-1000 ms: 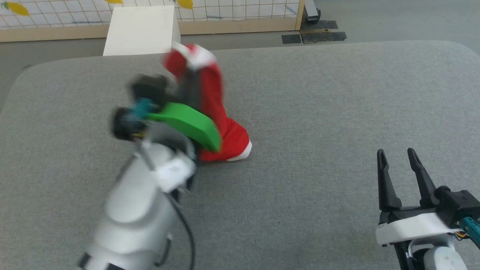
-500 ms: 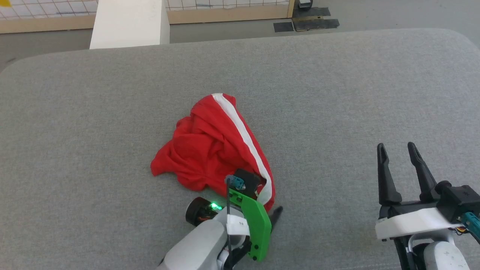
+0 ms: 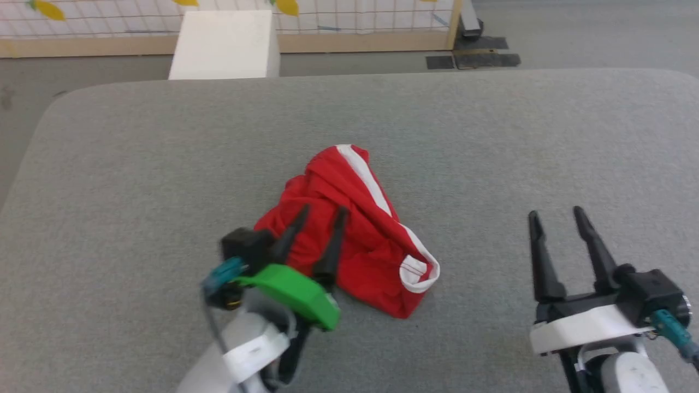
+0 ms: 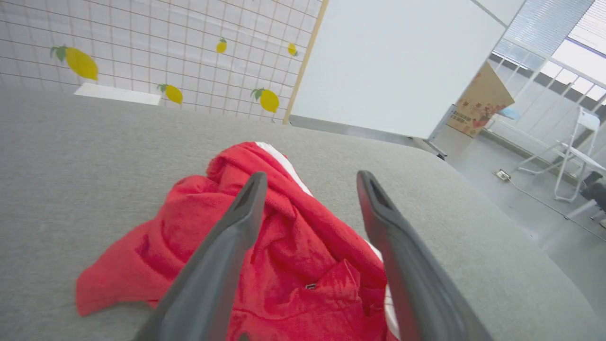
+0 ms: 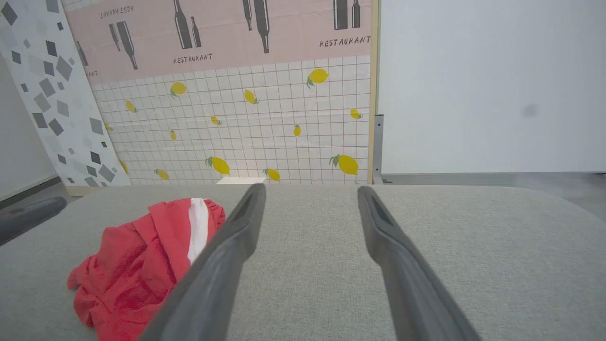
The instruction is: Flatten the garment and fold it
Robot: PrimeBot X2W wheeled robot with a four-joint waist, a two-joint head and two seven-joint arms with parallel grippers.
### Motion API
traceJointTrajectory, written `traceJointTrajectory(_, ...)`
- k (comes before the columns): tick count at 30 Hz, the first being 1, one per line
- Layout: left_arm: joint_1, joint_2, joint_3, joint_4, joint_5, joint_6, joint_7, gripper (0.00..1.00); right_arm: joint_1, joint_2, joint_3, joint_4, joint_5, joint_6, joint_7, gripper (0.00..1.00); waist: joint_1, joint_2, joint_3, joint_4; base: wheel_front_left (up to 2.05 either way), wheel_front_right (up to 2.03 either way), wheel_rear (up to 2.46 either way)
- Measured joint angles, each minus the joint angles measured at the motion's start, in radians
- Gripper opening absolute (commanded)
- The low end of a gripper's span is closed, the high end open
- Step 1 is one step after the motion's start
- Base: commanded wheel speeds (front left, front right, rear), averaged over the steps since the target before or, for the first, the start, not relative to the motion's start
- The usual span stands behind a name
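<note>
On the grey pad, head view, garment: red shorts (image 3: 360,240) lie bunched in a heap near the middle of the grey padded surface (image 3: 491,136). A white stripe (image 3: 368,177) runs over the top, and a white-edged opening shows at the heap's right.
Head view, left pincer: left gripper (image 3: 322,208) sits over the heap's near-left part, fingers parted with nothing between them. Whether it touches the cloth cannot be told.
Head view, right pincer: right gripper (image 3: 555,212) is at lower right, well apart from the shorts, fingers spread and empty, pointing up the view.
Head view, background: white box (image 3: 224,46) stands on the floor beyond the far edge, in front of a lemon-print grid panel (image 3: 355,16).
Left wrist view, pincer: two dark fingers wide apart. The shorts are crumpled below and between them, stripe on the far side.
Right wrist view, pincer: fingers wide, bare pad between them. The shorts lie off to the left, with the lemon panel behind.
</note>
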Motion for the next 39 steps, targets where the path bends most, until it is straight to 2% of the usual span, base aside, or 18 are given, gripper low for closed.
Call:
traceJointTrajectory(5, 0.095, 0.036, 0.157, -0.138, 0.100, -0.005, -0.012, 1.00, 0.000, 0.000, 0.077, 0.009, -0.021, 0.000, 0.035, 1.00, 0.0000, 0.0000, -0.004, 0.033, 0.00, 0.00, 0.00)
traceJointTrajectory(8, 0.162, 0.021, 0.269, -0.217, 0.177, -0.031, -0.013, 1.00, -0.004, 0.000, 0.141, 0.025, -0.035, 0.000, 0.107, 1.00, 0.0000, 0.0000, 0.000, 0.050, 0.00, 0.00, 0.00)
traceJointTrajectory(11, 0.227, -0.012, 0.358, -0.250, 0.244, -0.064, -0.013, 1.00, -0.019, 0.001, 0.215, 0.057, -0.052, 0.000, 0.224, 1.00, 0.0000, 0.0000, 0.009, 0.062, 0.00, 0.00, 0.00)
traceJointTrajectory(17, 0.269, -0.063, 0.443, -0.261, 0.318, -0.109, -0.013, 1.00, -0.058, 0.001, 0.286, 0.108, -0.095, 0.000, 0.469, 1.00, 0.0000, 0.0000, 0.032, 0.081, 0.00, 0.00, 0.00)
traceJointTrajectory(23, 0.269, -0.085, 0.471, -0.263, 0.341, -0.125, -0.013, 1.00, -0.087, 0.002, 0.303, 0.123, -0.133, 0.000, 0.634, 1.00, 0.0000, 0.0000, 0.062, 0.102, 0.00, 0.00, 0.00)
traceJointTrajectory(24, 0.268, -0.087, 0.476, -0.260, 0.342, -0.132, -0.013, 1.00, -0.098, 0.001, 0.294, 0.121, -0.140, 0.000, 0.676, 0.17, 0.0000, 0.0000, 0.077, 0.110, 0.00, 0.00, 0.00)
traceJointTrajectory(25, 0.268, -0.088, 0.477, -0.259, 0.343, -0.133, -0.013, 1.00, -0.098, 0.002, 0.285, 0.115, -0.143, 0.000, 0.677, 0.00, 0.0000, 0.0000, 0.082, 0.112, 0.00, 0.00, 0.00)
traceJointTrajectory(29, 0.266, -0.089, 0.481, -0.253, 0.343, -0.134, -0.013, 1.00, -0.100, 0.001, 0.237, 0.086, -0.141, 0.000, 0.658, 0.00, 0.0000, 0.0000, 0.090, 0.114, 0.00, 0.00, 0.00)
traceJointTrajectory(33, 0.266, -0.090, 0.483, -0.247, 0.343, -0.134, -0.013, 1.00, -0.093, 0.002, 0.145, 0.032, -0.100, 0.000, 0.572, 0.00, 0.0000, 0.0000, 0.078, 0.108, 0.00, 0.00, 0.00)
traceJointTrajectory(39, 0.268, -0.090, 0.485, -0.232, 0.344, -0.134, -0.013, 1.00, -0.026, 0.001, -0.124, 0.003, -0.028, 0.000, 0.485, 0.00, 0.0000, 0.0000, 0.048, 0.089, 0.00, 0.00, 0.00)
